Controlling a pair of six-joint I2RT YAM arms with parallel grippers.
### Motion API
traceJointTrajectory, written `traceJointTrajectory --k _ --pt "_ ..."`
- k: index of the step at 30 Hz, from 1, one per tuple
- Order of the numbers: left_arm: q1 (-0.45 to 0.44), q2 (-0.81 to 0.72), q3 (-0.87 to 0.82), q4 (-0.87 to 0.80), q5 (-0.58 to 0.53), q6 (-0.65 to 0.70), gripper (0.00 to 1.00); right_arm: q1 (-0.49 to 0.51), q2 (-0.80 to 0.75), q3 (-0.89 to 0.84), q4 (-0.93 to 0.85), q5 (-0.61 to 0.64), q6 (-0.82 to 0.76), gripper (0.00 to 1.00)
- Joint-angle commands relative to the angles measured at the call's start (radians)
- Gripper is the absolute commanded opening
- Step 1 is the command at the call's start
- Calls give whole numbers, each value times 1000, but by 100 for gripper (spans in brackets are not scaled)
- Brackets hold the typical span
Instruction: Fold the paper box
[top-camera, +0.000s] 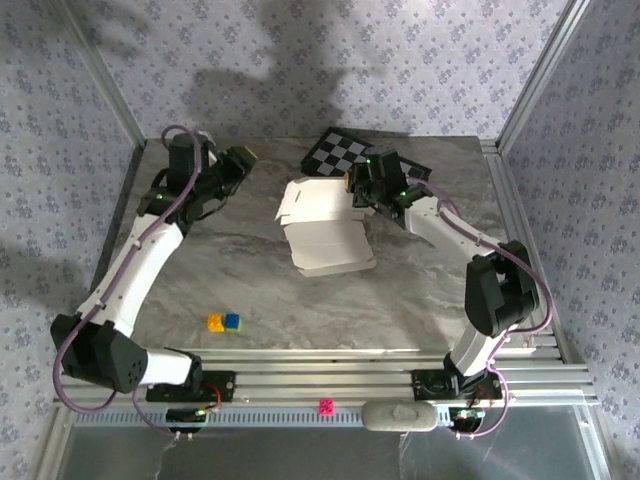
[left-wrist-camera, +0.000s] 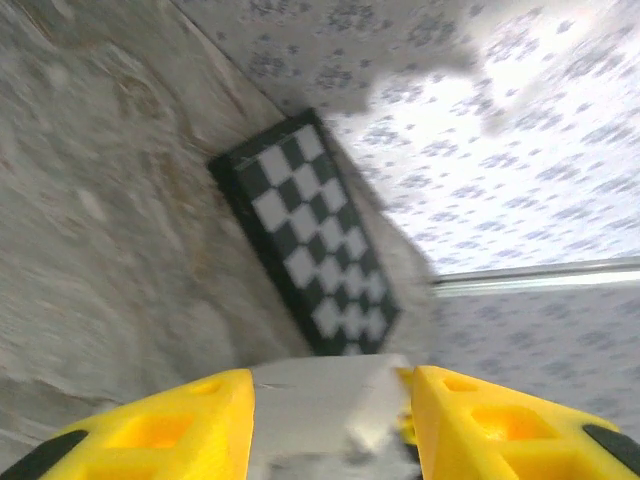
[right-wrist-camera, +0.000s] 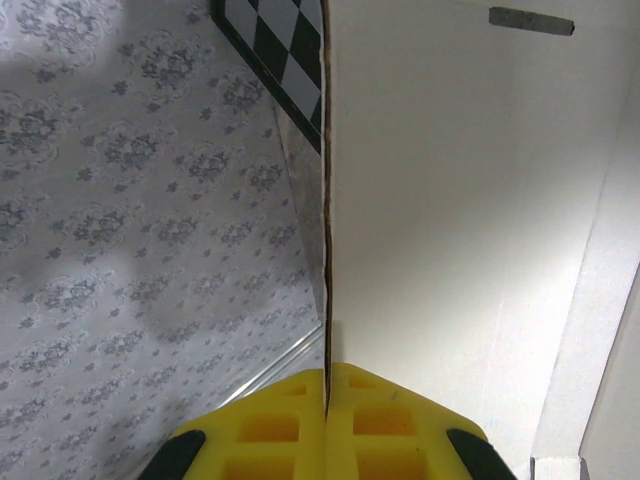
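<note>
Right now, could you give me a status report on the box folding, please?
Right gripper shut on the paper box edge. Left gripper open, clear of it. Box partly folded, chessboard just behind.

My white tubular left arm and its twin, the right arm, run between chunky black joint housings, each trailed by a thin lilac cable. Tiny green lights glow on them. My left claw and right claw have bright yellow plastic fingers with moulded rectangular pockets and black outer corners.
</note>
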Motion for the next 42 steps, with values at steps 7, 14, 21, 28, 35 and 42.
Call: traceJointTrajectory --k 7,14,21,28,35,42 --pt "-120 149 217 -189 102 -515 43 17 27 38 -11 70 -54 0" --pt "-173 260 342 -318 98 -456 42 16 12 31 -16 66 -71 0" --pt "-190 315 353 -308 99 -420 42 16 4 22 -9 61 -73 0" --pt "-209 367 339 -296 104 -368 45 18 0 22 -5 57 -73 0" --pt "-213 403 332 -289 101 -330 50 20 -10 10 -3 58 -72 0" --pt "-217 424 316 -267 109 -323 51 20 -18 6 -2 59 -72 0"
